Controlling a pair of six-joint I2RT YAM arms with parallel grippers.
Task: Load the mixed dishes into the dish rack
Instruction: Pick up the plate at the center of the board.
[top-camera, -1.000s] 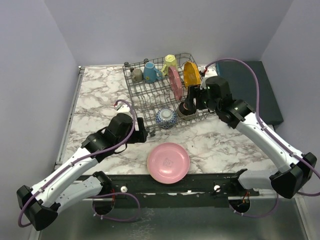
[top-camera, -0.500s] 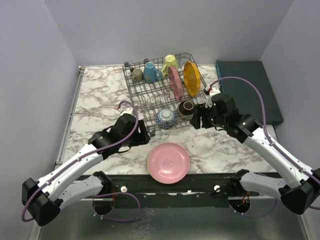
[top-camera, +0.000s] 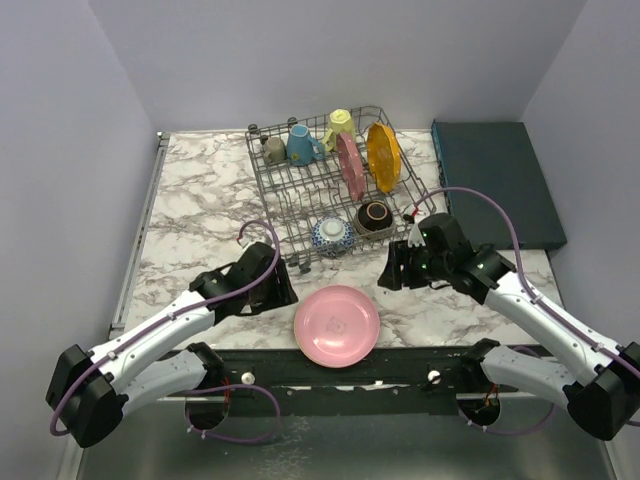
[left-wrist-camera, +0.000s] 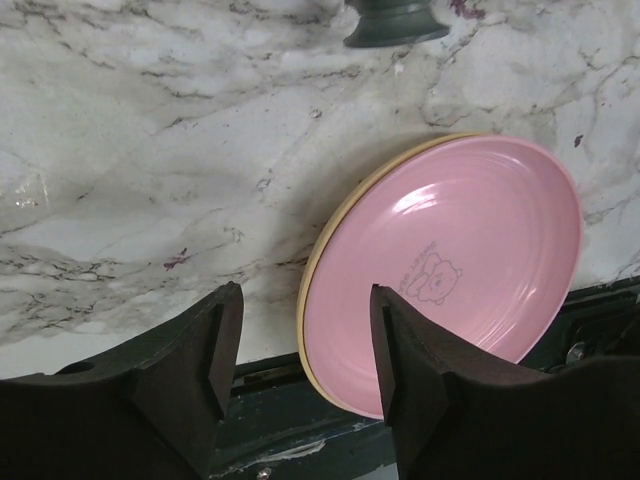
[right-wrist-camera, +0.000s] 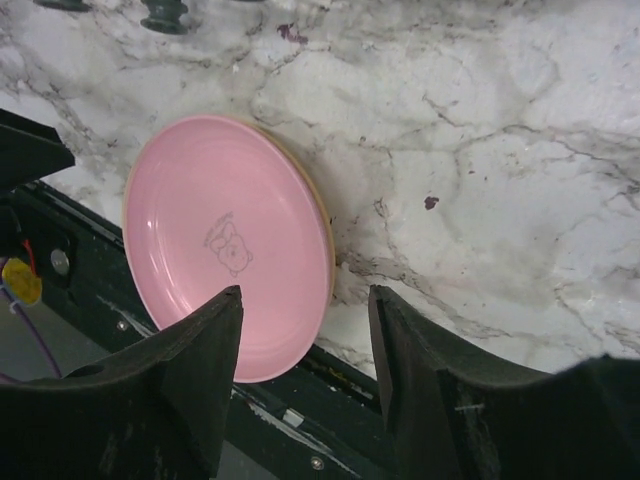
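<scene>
A pink plate (top-camera: 337, 324) with a small bear print lies flat on the marble near the front edge; it also shows in the left wrist view (left-wrist-camera: 450, 270) and the right wrist view (right-wrist-camera: 225, 245). My left gripper (top-camera: 285, 290) (left-wrist-camera: 305, 300) hovers open over its left rim. My right gripper (top-camera: 392, 275) (right-wrist-camera: 305, 292) hovers open over its right rim. Neither holds anything. The dish rack (top-camera: 290, 190) at the back holds an orange plate (top-camera: 383, 155), an upright pink plate (top-camera: 349, 165), a blue mug (top-camera: 300, 145), a yellow mug (top-camera: 339, 123), a grey mug (top-camera: 274, 150), a blue-white bowl (top-camera: 332, 236) and a dark brown bowl (top-camera: 374, 215).
A flat dark teal box (top-camera: 495, 180) lies right of the rack. The table's dark front rail (top-camera: 340, 372) runs just below the pink plate. A rack foot (left-wrist-camera: 392, 25) stands at the top of the left wrist view.
The right gripper has drawn back from the dark brown bowl in the rack and come down to the pink plate's right side. The left gripper moved nearer the plate's left rim. Both jaws narrowed.
</scene>
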